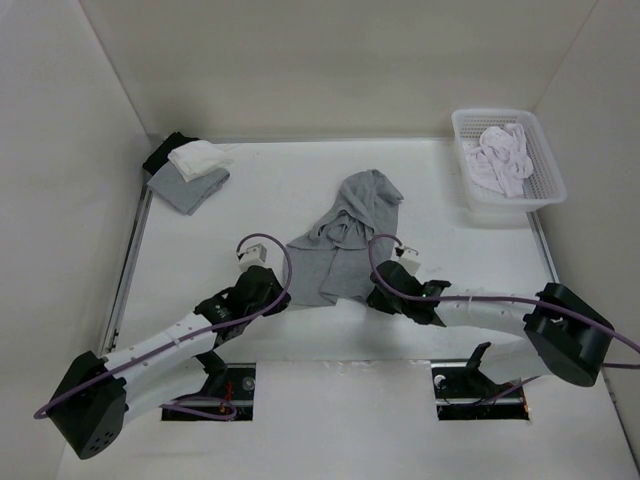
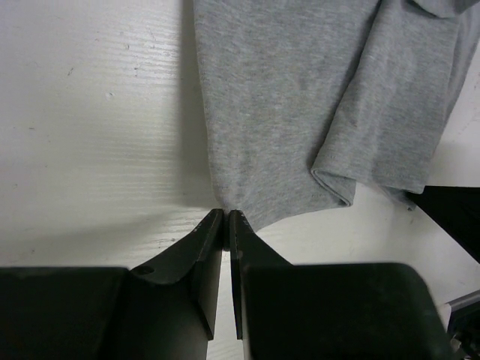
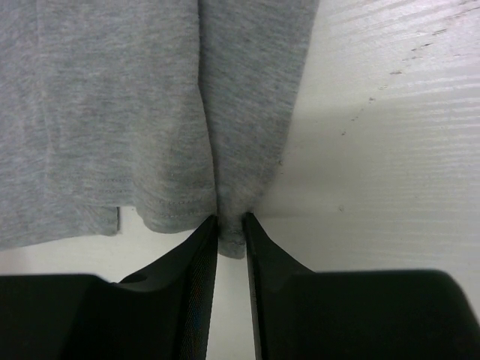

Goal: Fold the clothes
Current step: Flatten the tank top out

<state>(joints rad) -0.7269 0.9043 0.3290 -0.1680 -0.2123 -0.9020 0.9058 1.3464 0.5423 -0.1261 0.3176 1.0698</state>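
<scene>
No text, label, brand, number or sign can be read in any of the three views. The grey T-shirt (image 1: 340, 262) shows only plain knit and a line of hem stitching, with no print or tag.

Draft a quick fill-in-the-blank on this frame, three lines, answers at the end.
1. The left tool and the right tool are each shut on the near edge of the ____-coloured T-shirt.
2. The basket at the far right holds garments coloured ____.
3. The stack of cloths sits in the far ____ corner of the table.
Missing words: grey; white; left.
</scene>
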